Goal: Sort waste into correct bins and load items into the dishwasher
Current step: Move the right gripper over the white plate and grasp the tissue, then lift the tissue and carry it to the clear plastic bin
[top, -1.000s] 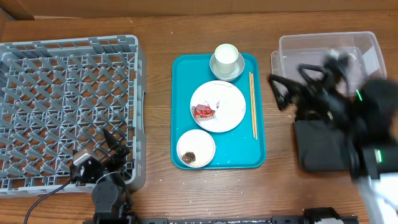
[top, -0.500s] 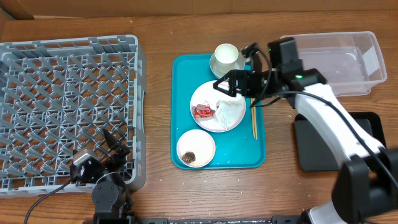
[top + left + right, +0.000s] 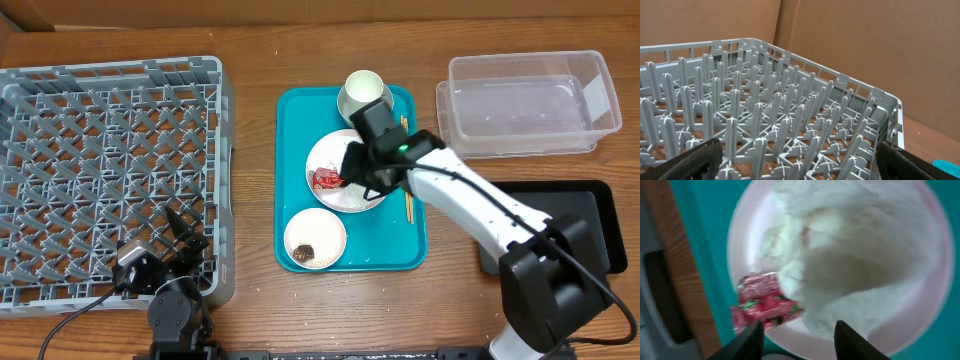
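Note:
On the teal tray (image 3: 390,255) stands a white plate (image 3: 345,198) with a red wrapper (image 3: 327,179) and a crumpled white napkin (image 3: 840,265). My right gripper (image 3: 358,168) hovers low over this plate. In the right wrist view its fingers (image 3: 751,341) stand apart, the wrapper (image 3: 765,305) just ahead of the left one and the napkin's edge between them; nothing is gripped. A white cup (image 3: 365,93), a small dish (image 3: 315,238) with a brown scrap and chopsticks (image 3: 408,205) share the tray. My left gripper (image 3: 185,235) rests open at the grey dish rack's (image 3: 110,150) front right corner.
A clear plastic bin (image 3: 525,105) stands at the back right, and a black bin (image 3: 575,215) lies in front of it, partly under my right arm. The rack's prongs (image 3: 775,100) fill the left wrist view. Brown cardboard walls stand behind the table.
My right arm has swung left from the bins to the plate and dropped low over it, and its jaws have narrowed. The left arm has not moved.

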You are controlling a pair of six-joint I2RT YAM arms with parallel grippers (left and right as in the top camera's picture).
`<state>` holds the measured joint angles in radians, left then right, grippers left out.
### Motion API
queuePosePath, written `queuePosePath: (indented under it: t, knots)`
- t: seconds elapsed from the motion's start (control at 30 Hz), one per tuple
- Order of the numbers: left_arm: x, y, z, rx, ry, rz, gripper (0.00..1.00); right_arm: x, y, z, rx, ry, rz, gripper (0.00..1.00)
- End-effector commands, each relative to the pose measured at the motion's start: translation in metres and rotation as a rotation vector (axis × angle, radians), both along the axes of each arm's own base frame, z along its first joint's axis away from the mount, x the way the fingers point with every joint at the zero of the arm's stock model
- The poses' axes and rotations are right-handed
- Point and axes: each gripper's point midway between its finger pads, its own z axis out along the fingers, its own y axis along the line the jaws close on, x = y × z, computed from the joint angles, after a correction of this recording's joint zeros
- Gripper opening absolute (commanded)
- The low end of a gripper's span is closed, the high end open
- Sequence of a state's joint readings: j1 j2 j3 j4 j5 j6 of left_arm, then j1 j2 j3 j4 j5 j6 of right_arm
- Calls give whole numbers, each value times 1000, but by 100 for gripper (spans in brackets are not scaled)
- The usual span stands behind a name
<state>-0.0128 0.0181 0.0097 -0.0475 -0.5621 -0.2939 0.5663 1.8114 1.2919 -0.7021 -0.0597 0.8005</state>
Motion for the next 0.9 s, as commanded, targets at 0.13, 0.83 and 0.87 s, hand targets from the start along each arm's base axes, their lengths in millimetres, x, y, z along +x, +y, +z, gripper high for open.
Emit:
queuePosePath:
  t: [0.13, 0.83, 0.87]
  knots:
    - [-1, 2, -2, -13, -4, 15, 100, 17, -24, 5, -112, -76, -205, 43]
    - [-1, 2, -2, -13, -4, 15, 100, 6, -5, -30, -122, -7, -146, 16]
    - [-1, 2, -2, -13, -3, 15, 100, 6, -5, -30, -122, -7, -146, 15]
